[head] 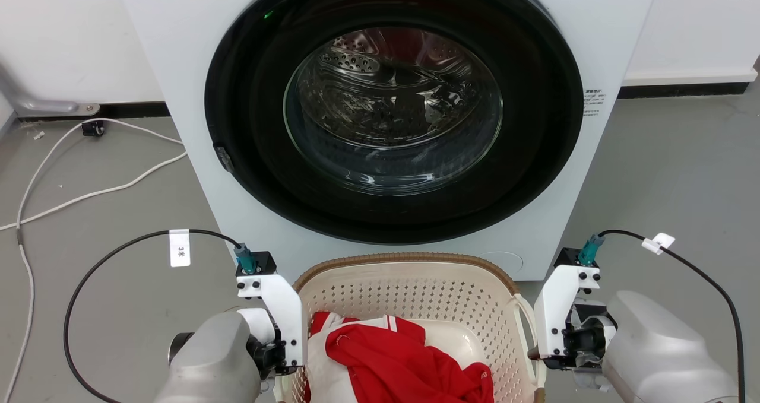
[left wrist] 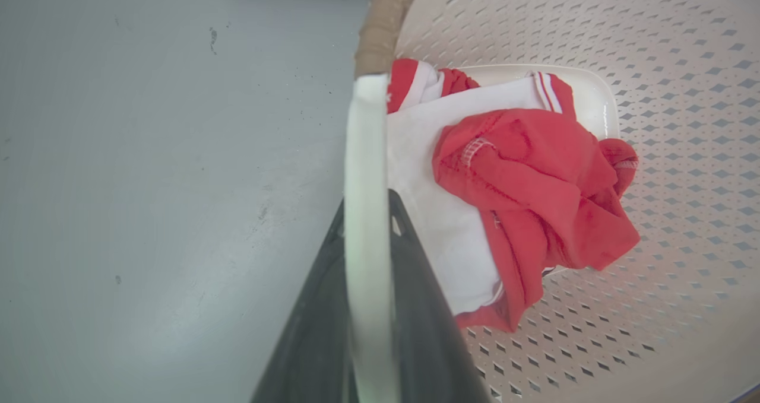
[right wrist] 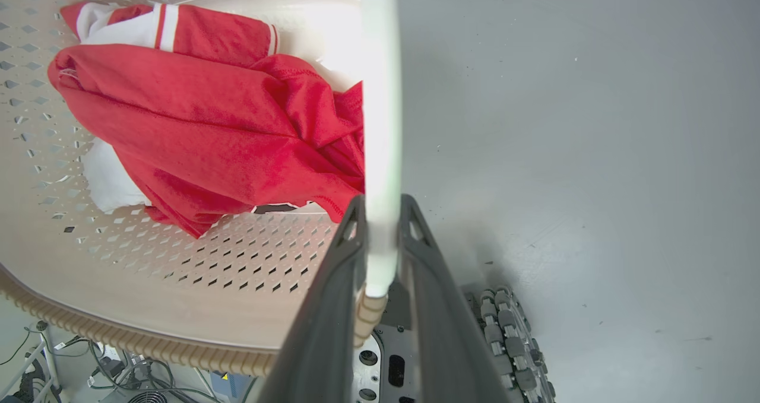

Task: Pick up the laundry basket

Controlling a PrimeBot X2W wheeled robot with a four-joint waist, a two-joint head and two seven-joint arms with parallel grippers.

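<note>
Left wrist view: left gripper point(left wrist: 368, 201) clamps laundry basket point(left wrist: 653, 64) handle point(left wrist: 365, 130).

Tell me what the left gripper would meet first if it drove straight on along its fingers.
The left gripper, shut on the white handle of the laundry basket, would probably run along it into the brown rim; depth is unclear.

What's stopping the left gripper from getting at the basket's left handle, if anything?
Nothing, it seems, so yes. The left gripper sits astride the laundry basket's white side handle, apparently closed on it.
</note>
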